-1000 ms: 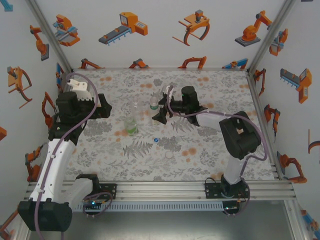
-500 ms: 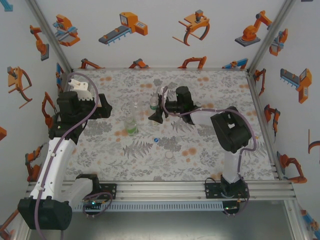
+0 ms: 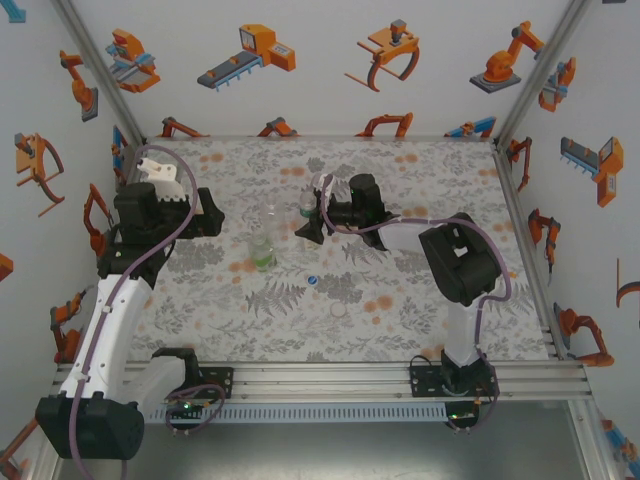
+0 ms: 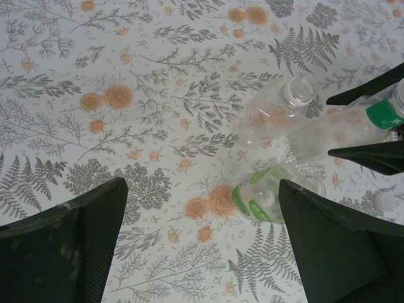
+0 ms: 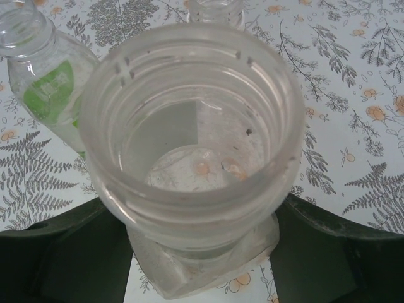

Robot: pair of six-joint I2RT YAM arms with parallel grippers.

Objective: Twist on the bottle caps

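Three uncapped bottles stand mid-table. My right gripper (image 3: 311, 224) has its fingers (image 5: 69, 252) pressed against both sides of the clear bottle (image 3: 307, 206), whose open neck (image 5: 189, 126) faces the right wrist camera. To its left are another clear bottle (image 3: 268, 216) and a green-and-white labelled bottle (image 3: 262, 250). A blue cap (image 3: 313, 280) and a pale cap (image 3: 338, 310) lie on the table nearer the arms. My left gripper (image 3: 208, 222) hangs open left of the bottles, nothing between its fingers (image 4: 69, 246); the labelled bottle (image 4: 265, 197) sits well beyond its right finger.
The flowered tablecloth (image 3: 420, 180) runs back to the printed walls. Metal posts (image 3: 520, 190) frame the left and right sides, and an aluminium rail (image 3: 320, 378) carries both arm bases at the near edge.
My right gripper has slid left to the clear bottle and closed its fingers around it. The left arm has stayed put.
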